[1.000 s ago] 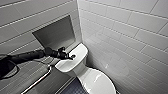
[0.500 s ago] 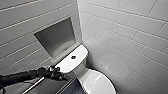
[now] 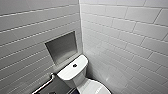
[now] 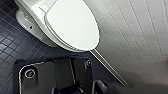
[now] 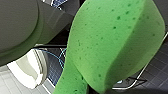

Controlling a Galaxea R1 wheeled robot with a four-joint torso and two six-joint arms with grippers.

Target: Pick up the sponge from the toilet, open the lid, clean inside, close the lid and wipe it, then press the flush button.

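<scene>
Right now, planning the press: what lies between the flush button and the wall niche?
Nothing stands there: bare tank top, then wall tile, seen in the head view.

No text, label, brand, number or sign can be read on anything shown.
</scene>
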